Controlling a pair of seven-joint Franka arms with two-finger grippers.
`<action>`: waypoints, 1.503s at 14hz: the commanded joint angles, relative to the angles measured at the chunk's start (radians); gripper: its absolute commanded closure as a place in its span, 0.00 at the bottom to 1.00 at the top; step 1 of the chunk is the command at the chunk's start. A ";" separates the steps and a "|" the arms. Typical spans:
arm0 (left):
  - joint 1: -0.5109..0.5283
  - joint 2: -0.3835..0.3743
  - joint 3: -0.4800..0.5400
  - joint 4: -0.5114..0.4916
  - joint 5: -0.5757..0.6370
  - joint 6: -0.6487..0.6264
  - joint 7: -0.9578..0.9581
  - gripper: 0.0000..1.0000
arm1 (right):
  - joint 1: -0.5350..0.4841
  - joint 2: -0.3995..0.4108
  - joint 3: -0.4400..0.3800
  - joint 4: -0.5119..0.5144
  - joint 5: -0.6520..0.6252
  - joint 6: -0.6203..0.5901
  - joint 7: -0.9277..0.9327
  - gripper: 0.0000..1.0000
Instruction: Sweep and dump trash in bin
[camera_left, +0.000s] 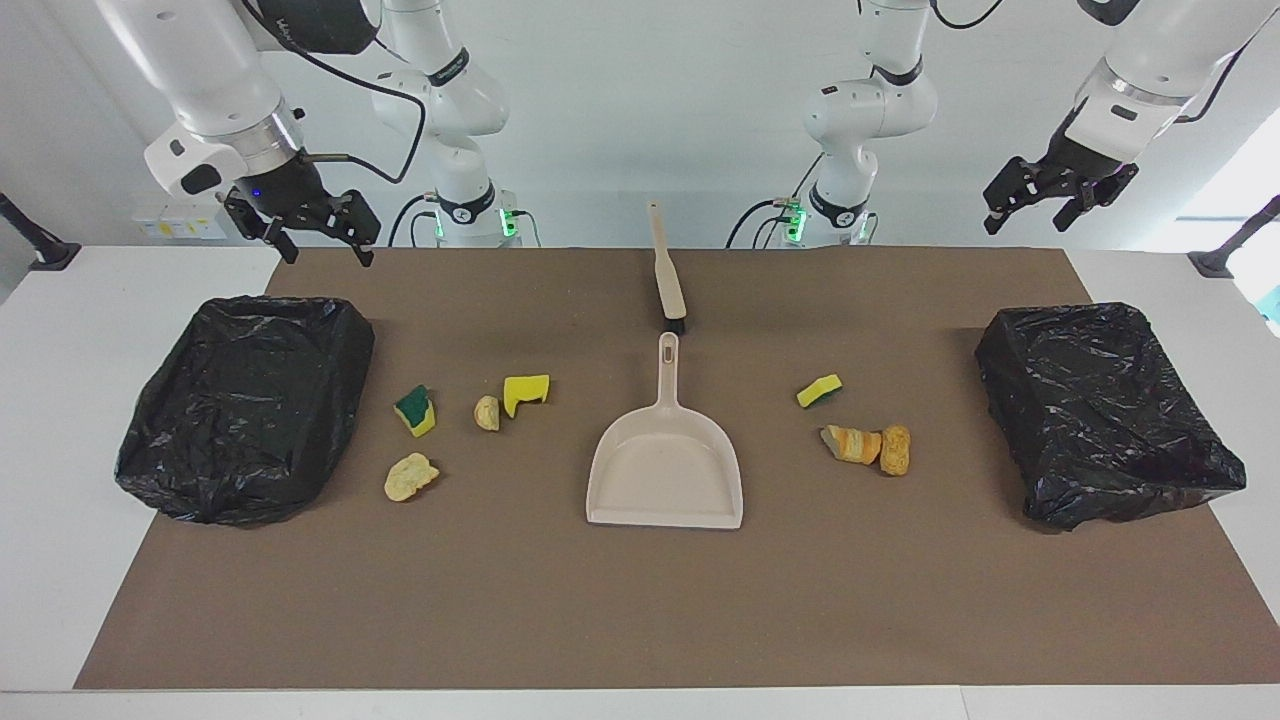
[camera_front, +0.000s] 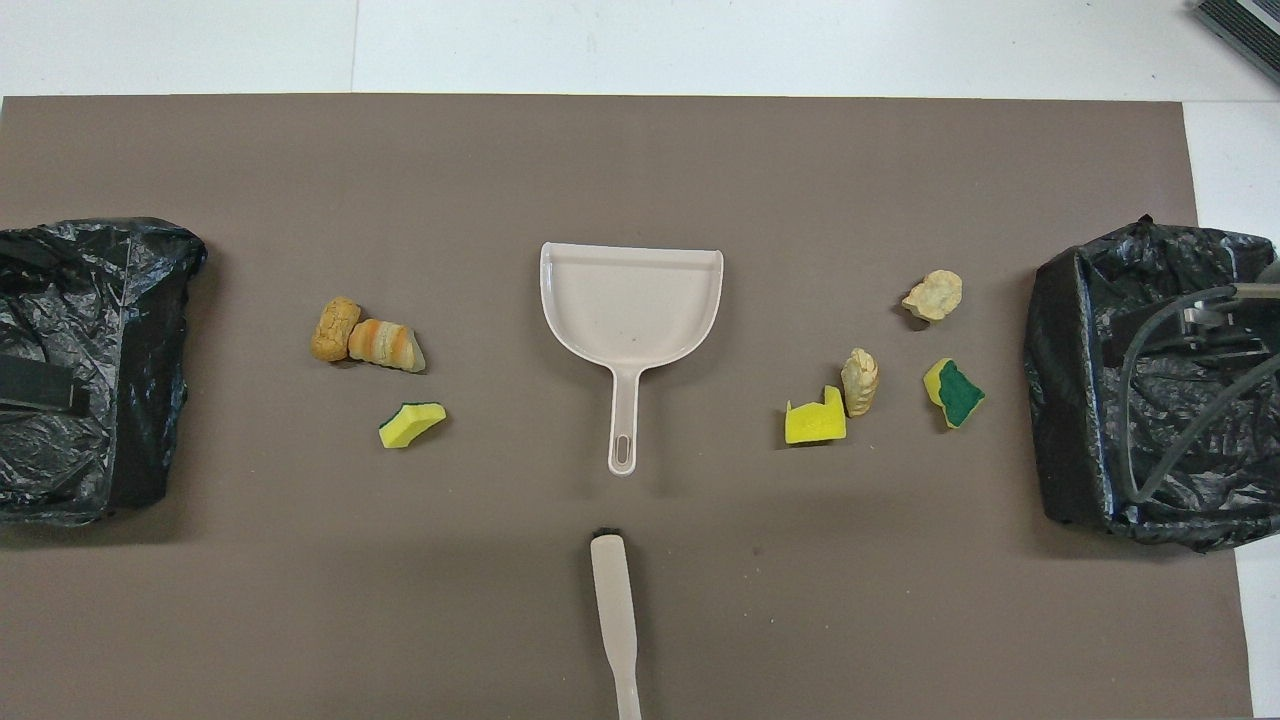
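Note:
The trash lies in two clusters on the brown mat, either side of a beige dustpan (camera_left: 665, 470) (camera_front: 630, 300). Toward the right arm's end are a green-and-yellow sponge piece (camera_left: 415, 410) (camera_front: 955, 392), a yellow sponge piece (camera_left: 526, 393) (camera_front: 815, 420) and two pale lumps (camera_left: 487, 412) (camera_left: 410, 476). Toward the left arm's end are a sponge piece (camera_left: 819, 390) (camera_front: 411, 424) and two orange bread lumps (camera_left: 852, 444) (camera_left: 895, 449) (camera_front: 335, 328). A beige brush (camera_left: 668, 275) (camera_front: 615, 610) lies just nearer the robots than the dustpan's handle. Both grippers hang open and empty, up in the air: right gripper (camera_left: 325, 248), left gripper (camera_left: 1030, 215).
A bin lined with a black bag (camera_left: 160, 460) (camera_front: 1060, 400) stands at the right arm's end of the mat. Another black-lined bin (camera_left: 1130, 490) (camera_front: 150, 400) stands at the left arm's end. White table (camera_left: 60, 450) borders the mat.

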 joint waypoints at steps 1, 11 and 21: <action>0.020 -0.009 -0.007 -0.005 0.002 0.000 0.009 0.00 | -0.005 -0.021 0.005 -0.026 0.011 -0.006 0.020 0.00; 0.014 -0.023 -0.007 -0.025 -0.003 0.000 0.009 0.00 | -0.005 -0.023 0.005 -0.027 0.011 -0.004 0.016 0.00; -0.009 -0.101 -0.015 -0.152 -0.006 0.014 0.009 0.00 | -0.004 -0.026 0.005 -0.035 0.011 -0.004 0.014 0.00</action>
